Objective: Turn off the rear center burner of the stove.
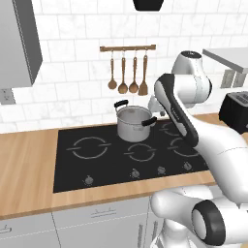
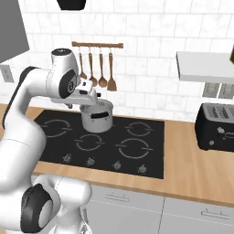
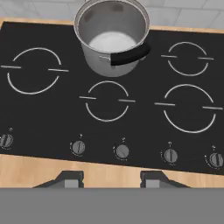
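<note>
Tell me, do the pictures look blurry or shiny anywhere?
Hand view: sharp; the pot gleams pale inside, the stove glass shows no glare. Left base view: slightly soft, the knobs are fuzzy. Right base view: evenly lit, with a faint shadow beside the toaster.

In the left base view the arm covers the right end of the stove and parts of its right-hand burner rings; the right edge cuts the toaster. In the right base view the arm hides the stove's left corner and the pot's rear rim. In the hand view the claw shows just its two fingertips; their gap is wide. The knob markings are too small to read.
</note>
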Tool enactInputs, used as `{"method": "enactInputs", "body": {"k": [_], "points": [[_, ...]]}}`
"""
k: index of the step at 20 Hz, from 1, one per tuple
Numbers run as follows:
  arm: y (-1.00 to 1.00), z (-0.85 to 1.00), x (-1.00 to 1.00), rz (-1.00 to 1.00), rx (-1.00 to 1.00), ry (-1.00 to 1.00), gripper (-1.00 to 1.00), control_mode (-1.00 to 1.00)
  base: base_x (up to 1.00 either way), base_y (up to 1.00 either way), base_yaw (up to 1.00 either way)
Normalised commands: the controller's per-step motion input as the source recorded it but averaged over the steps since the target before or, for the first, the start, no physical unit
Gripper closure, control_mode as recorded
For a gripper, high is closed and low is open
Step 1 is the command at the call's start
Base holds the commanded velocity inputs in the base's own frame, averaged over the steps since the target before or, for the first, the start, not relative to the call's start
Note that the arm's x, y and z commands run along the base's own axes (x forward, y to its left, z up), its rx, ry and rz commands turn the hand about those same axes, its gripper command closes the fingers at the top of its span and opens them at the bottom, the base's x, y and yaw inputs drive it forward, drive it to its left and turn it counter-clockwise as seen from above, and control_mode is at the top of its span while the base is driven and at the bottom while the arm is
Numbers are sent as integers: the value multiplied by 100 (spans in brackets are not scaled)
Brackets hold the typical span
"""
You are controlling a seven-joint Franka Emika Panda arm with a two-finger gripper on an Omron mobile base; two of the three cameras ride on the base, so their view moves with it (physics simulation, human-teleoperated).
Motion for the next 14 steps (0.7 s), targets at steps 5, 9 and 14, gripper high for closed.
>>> {"method": "enactInputs", "body": {"k": [5, 9, 14], "points": [[0, -19, -37, 0, 0, 0, -100, -100, 0, 0, 0], [-16, -60, -90, 0, 0, -1, -100, -100, 0, 0, 0], [-15, -98, -48, 1, 0, 12, -100, -100, 0, 0, 0]]}}
